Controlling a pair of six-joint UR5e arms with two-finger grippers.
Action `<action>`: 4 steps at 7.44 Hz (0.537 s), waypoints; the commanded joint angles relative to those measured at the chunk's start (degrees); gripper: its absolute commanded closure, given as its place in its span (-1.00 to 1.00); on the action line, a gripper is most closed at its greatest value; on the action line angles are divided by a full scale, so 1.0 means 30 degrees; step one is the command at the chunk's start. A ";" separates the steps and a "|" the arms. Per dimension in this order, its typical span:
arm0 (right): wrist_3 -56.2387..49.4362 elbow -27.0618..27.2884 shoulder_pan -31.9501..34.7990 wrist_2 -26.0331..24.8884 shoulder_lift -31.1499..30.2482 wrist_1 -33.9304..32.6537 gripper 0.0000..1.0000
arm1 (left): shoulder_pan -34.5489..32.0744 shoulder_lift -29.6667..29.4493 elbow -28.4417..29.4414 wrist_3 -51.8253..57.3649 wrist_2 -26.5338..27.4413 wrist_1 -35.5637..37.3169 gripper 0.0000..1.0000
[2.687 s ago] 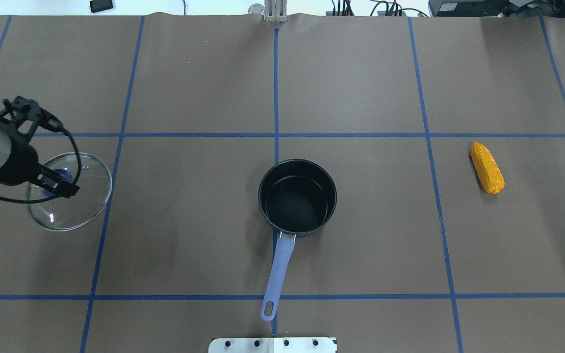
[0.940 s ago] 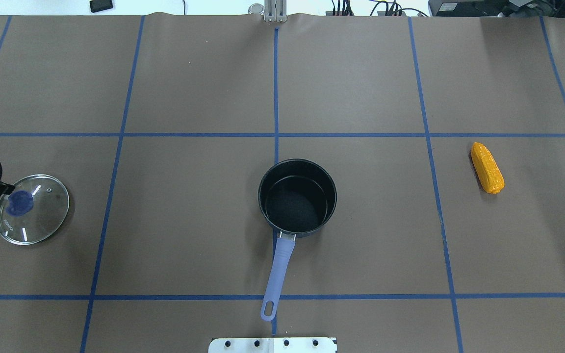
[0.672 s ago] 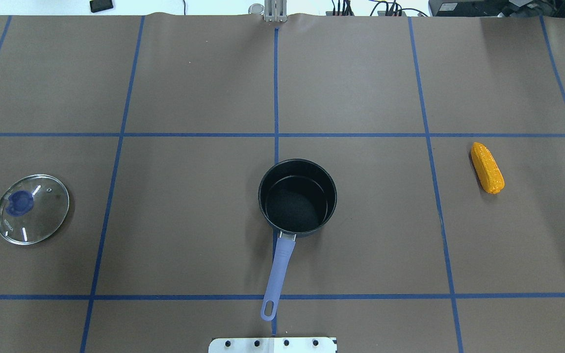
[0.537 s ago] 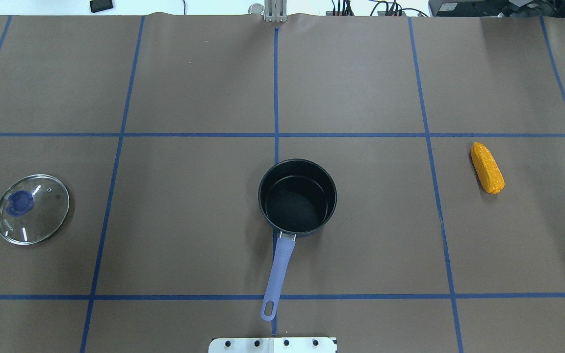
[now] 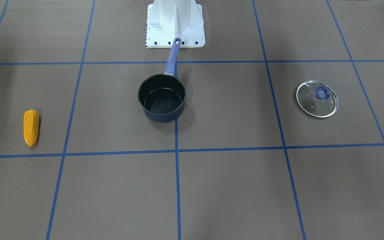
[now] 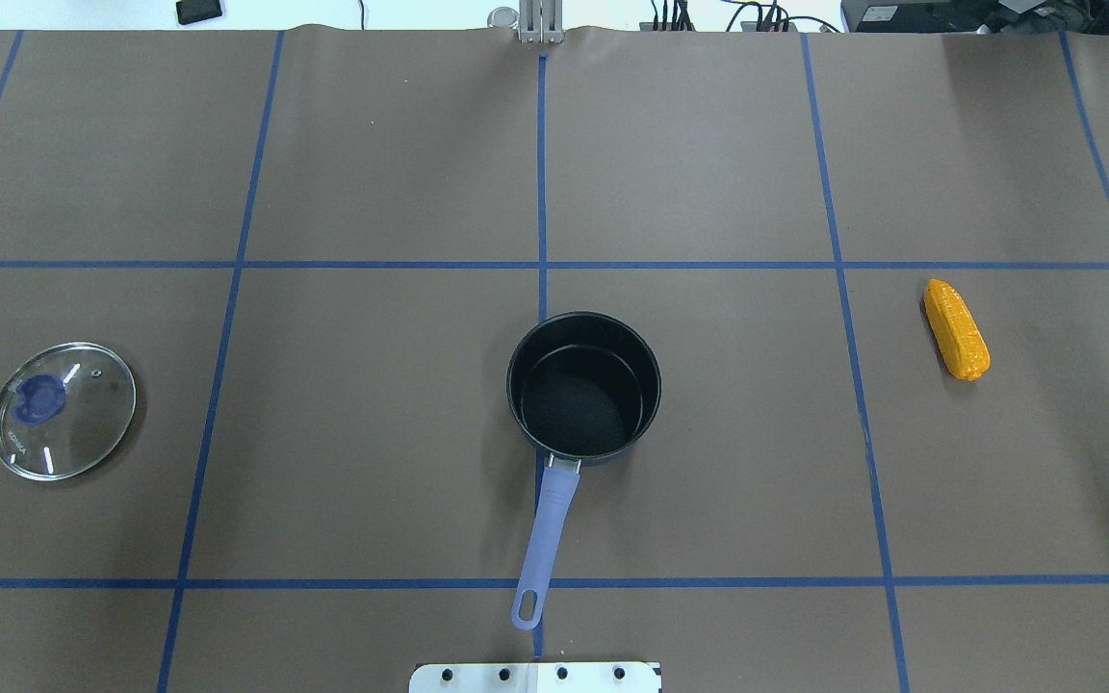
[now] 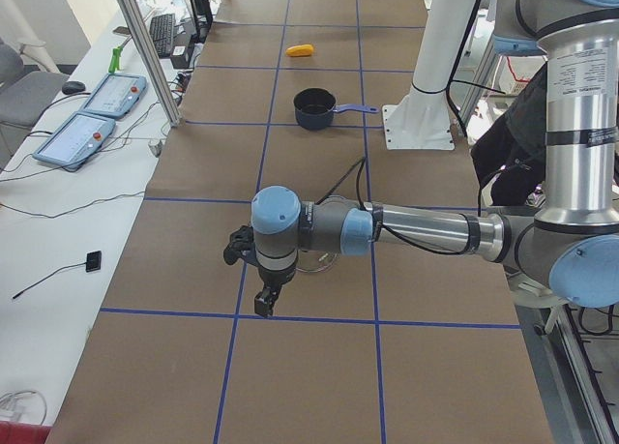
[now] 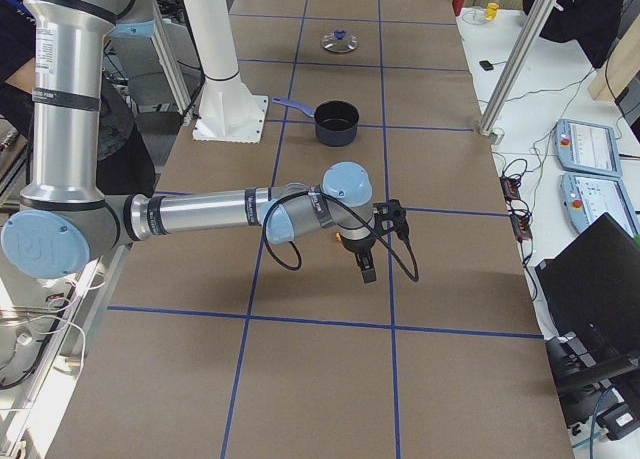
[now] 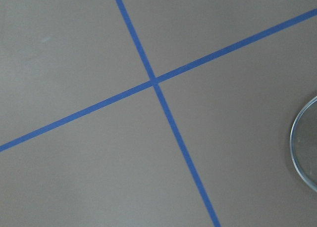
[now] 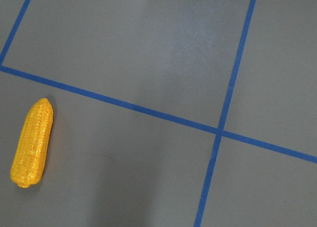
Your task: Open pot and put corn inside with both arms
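1. Front-facing view: the pot (image 5: 164,117) stands uncovered at centre. The glass lid (image 5: 317,99) lies at the right and the corn (image 5: 31,127) at the far left. No arm shows.
2. Overhead view: the left gripper (image 7: 266,291), beside the glass lid a second ago, has left the frame. We judge the opening done and the corn still to fetch.
3. Left side view: the left gripper hangs mid-frame. We cannot tell whether it is open or closed.
4. Right side view: the right gripper (image 8: 366,269) hovers mid-frame, and again we cannot tell.
5. Right wrist view: the corn lies at lower left, untouched.
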 commanded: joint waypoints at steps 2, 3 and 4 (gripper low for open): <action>0.8184 0.0133 -0.4889 -0.3204 -0.0141 0.4042 -1.00 | -0.0389 0.0123 -0.0029 -0.1493 -0.0658 -0.0741 -0.96; 0.9685 0.0075 -0.6705 -0.4988 -0.0141 0.4749 -1.00 | -0.0418 0.0152 -0.0087 -0.1493 -0.0658 -0.0771 -0.96; 1.0019 -0.0303 -0.7970 -0.6050 0.0062 0.5481 -1.00 | -0.0419 0.0182 0.0058 -0.1464 -0.0658 -0.1264 -0.96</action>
